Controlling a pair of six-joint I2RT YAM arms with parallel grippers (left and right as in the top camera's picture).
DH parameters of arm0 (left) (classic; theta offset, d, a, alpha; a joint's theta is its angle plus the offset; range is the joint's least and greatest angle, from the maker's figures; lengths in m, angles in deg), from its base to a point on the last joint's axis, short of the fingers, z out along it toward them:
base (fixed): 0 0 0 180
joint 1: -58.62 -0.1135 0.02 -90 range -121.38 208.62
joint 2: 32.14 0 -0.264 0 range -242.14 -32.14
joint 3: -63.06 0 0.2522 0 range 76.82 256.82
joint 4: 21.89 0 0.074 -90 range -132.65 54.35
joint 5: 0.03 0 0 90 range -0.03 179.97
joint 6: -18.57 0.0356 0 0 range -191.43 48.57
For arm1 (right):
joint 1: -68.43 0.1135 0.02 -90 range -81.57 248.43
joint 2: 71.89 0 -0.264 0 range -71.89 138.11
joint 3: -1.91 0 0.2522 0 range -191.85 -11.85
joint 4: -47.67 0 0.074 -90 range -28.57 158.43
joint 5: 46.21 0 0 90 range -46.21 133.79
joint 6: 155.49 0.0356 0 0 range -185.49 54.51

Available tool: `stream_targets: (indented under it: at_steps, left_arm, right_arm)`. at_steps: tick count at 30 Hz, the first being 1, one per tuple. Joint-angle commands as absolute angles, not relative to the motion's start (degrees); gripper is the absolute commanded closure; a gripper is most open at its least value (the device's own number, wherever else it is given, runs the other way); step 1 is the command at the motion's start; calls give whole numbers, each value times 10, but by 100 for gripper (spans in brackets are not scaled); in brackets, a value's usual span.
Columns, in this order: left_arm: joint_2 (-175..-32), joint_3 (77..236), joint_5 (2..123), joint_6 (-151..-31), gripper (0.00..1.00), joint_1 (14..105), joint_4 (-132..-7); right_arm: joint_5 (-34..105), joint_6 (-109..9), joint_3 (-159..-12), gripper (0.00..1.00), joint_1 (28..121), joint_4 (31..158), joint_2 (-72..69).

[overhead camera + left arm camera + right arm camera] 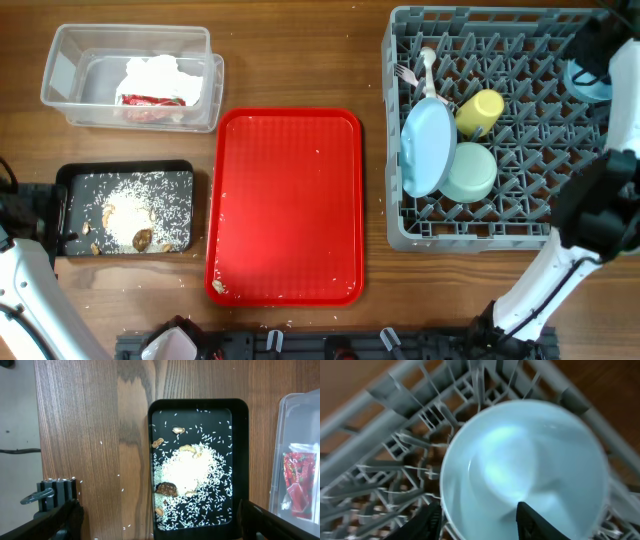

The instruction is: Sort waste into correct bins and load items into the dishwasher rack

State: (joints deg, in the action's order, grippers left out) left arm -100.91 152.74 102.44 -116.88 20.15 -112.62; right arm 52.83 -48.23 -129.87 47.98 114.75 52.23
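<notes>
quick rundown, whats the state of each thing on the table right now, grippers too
clear tub: holds napkin and red wrapper
black tray: holds rice crumbs
red serving tray: nearly bare, a few crumbs
rack: partly loaded
large plate: on edge in rack
mint bowl: in rack
yellow cup: on its side in rack
small blue bowl: over rack, right gripper at its rim
left gripper: open

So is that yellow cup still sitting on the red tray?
No, the yellow cup lies in the grey rack, beside the blue plate; the red tray holds only crumbs.
</notes>
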Motion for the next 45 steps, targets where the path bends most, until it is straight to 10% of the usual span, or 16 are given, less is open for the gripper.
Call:
stream_targets:
  at_steps: [1, 28, 39, 45]
  left_arm:
    - [-1006, 1530, 1024, -1164, 0, 198, -1126]
    - [-1006, 1530, 1024, -1164, 0, 198, -1126]
    - [-1006, 1530, 1024, -1164, 0, 198, -1126]
    - [-1006, 1530, 1024, -1164, 0, 198, -1126]
  right_arm:
    - [527, -491, -1307, 53, 480, 1146, 548]
    - [434, -489, -1303, 56, 480, 1150, 535]
    - [433, -471, -1304, 95, 480, 1155, 547]
    - [299, -471, -1306, 96, 480, 1156, 501]
